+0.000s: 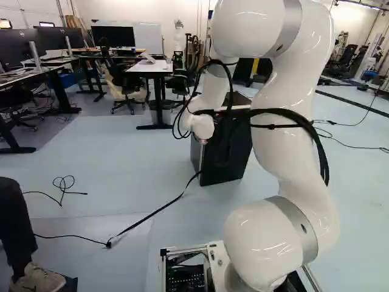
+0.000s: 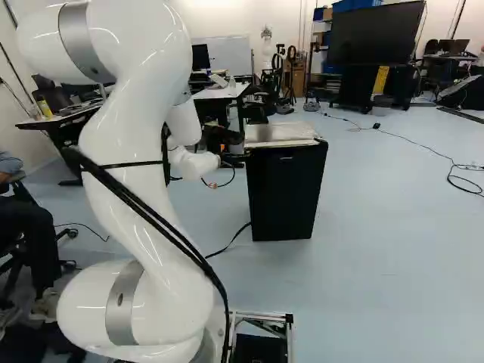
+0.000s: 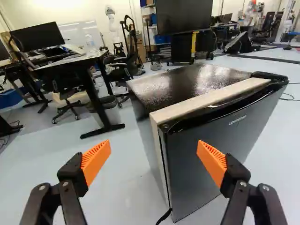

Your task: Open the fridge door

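small, box-shaped, dark fridge point(image 3: 203, 80) stands shut, door toward the arm

the fridge stands upright, its long axis vertical. its flat dark-grey metallic door point(image 3: 215, 145) points back toward the base, turned slightly, so the wrist view takes in the front, one side wall and the glossy dark top. a pale strip runs along the cabinet's front edge, and the door sits closed against it, a black lip along its upper edge.

the black two-fingered gripper with orange ribbed pads point(image 2: 231, 157) is released: in the wrist view its fingers stand wide apart with nothing gripped. the fridge lies ahead of them and off to one side. one pad point(image 3: 212, 161) stands across the face of the door, the cabinet's upright front corner shows ahead through the gap, and the other pad point(image 3: 95, 161) has pale floor point(image 3: 117, 187) ahead of it. whether either pad is close to the door, i cannot tell.

taking the white-topped desk with black legs point(image 1: 149, 66) as landmark, the fridge is on the floor nearer the base than the desk and to its right, seen from the base. the gripper too is nearer than the desk. a black office chair point(image 3: 126, 70) stands just beside the desk, and a large black screen point(image 2: 376, 34) is farther right of it.
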